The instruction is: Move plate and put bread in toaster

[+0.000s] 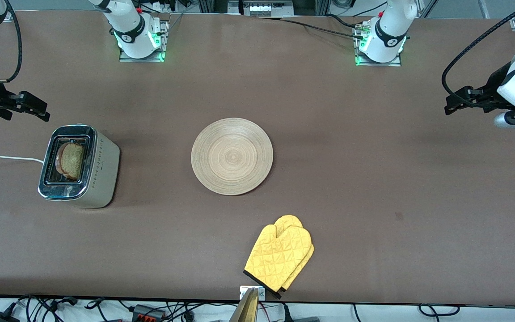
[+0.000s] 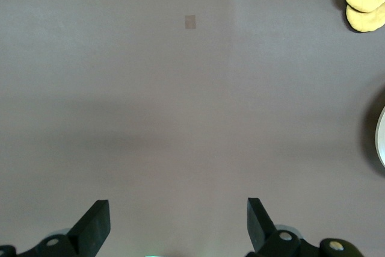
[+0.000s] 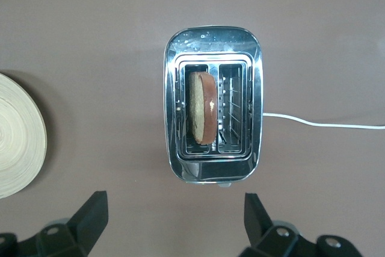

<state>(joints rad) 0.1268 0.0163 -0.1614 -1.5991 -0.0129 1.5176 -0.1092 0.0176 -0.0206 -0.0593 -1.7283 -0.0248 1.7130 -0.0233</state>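
Brown square bread slice point(image 3: 203, 108) upright in chrome-topped cream toaster point(image 1: 78, 166) slot, just below right gripper point(image 3: 174, 224); right jaws released, empty; left gripper point(image 2: 178, 228) waits over bare tabletop point(image 1: 373, 179), jaws released; pale bamboo plate point(image 1: 232, 156) mid-tabletop.

table point(image 1: 329, 134): brown, matte | light: soft, even | near edge: cables point(image 1: 150, 308), possibly on a pale floor

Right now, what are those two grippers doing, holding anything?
Left gripper: open, holding nothing, over bare table.
Right gripper: open, holding nothing, above the toaster.
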